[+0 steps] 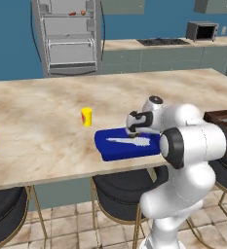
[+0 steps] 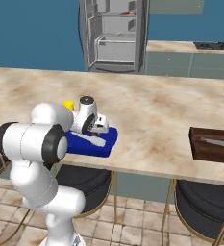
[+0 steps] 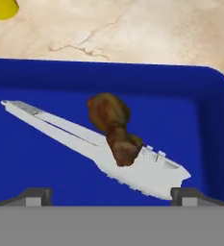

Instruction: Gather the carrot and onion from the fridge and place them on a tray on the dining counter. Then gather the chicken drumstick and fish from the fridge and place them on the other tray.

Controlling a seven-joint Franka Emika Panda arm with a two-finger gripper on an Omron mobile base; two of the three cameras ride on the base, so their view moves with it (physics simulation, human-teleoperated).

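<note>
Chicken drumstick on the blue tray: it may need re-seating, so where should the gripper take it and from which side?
Probably from straight above, closing across the narrow waist of the chicken drumstick, between its rounded upper lump and darker lower end. It lies flat, partly on the pale tongs in the blue tray, so a side approach would likely bump the tongs or the rim. The gripper stands open.

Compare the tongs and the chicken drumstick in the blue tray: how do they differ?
The tongs are pale grey-white, long and flat; the chicken drumstick is brown, short and lumpy. The tongs lie on the tray floor; the drumstick rests across them. The tongs and drumstick sit inside the blue tray, free of the gripper.
</note>
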